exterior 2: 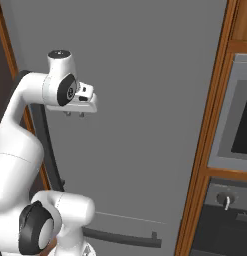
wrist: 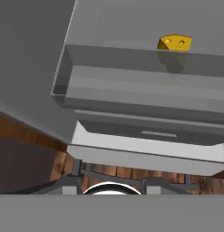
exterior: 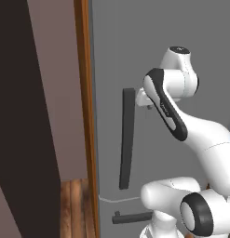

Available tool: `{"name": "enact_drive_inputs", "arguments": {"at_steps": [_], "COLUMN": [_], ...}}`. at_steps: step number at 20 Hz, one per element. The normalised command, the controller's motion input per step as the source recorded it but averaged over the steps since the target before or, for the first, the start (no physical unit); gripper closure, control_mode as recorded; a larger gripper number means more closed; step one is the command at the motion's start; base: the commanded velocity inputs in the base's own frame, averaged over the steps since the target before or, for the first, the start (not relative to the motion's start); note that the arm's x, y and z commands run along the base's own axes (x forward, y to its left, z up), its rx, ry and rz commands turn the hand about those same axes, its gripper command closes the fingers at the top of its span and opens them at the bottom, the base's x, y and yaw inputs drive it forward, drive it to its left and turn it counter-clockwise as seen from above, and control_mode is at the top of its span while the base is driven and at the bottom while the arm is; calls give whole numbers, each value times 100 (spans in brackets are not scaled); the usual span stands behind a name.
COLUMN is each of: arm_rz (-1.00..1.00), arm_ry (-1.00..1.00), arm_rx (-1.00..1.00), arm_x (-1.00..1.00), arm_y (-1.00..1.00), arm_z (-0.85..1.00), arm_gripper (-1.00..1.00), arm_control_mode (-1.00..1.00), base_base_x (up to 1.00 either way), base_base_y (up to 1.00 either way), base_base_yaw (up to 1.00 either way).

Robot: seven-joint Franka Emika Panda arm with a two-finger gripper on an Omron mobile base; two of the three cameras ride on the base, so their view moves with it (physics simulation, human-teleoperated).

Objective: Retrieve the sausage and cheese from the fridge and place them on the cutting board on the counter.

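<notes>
1. The gripper [exterior 2: 75,114] hangs just in front of the grey fridge [exterior: 181,37]. Its fingers are spread apart with nothing between them. From the left base view it sits at about 3 o'clock of the long dark handle [exterior: 127,139], close to the bar but not around it.
2. The cheese [wrist: 175,43] shows in the hand view at about 1 o'clock, on a pale shelf [wrist: 131,54] above the drawer [wrist: 145,156]. I can't pick out the sausage.
3. Main risk, as I judge it: from both base views the door looks shut. Reaching for the cheese before pulling the handle would drive the fingers into the door face.
4. Closed fingers can't take the bar. If they close too soon, they may knock or slide off it.
5. The wooden frame [exterior: 86,116] runs close at 9 o'clock of the handle, so a sideways overshoot would hit that edge.
6. A low horizontal bar [exterior 2: 125,239] sits at 6 o'clock near the arm's base and could catch the elbow.
7. Open room lies toward 3 o'clock across the bare door. It ends at the wooden upright beside the oven [exterior 2: 235,125].
</notes>
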Motion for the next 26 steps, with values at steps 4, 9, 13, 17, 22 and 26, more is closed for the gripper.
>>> {"name": "enact_drive_inputs", "arguments": {"at_steps": [4,9,13,17,22,26], "arm_rz": [0,0,0,0,0,0], "arm_ry": [0,0,0,0,0,0], "arm_rx": [0,0,0,0,0,0], "arm_x": [0,0,0,0,0,0], "arm_y": [0,0,0,0,0,0], "arm_z": [0,0,0,0,0,0], "arm_gripper": [-100,-100,-100,-100,-100,-100], "arm_control_mode": [100,100,100,100,100,100], "base_base_x": [-21,-60,-60,-68,-81,-61], "base_base_y": [1,45,52,28,-1,0], "base_base_yaw": [0,0,0,0,0,0]}}
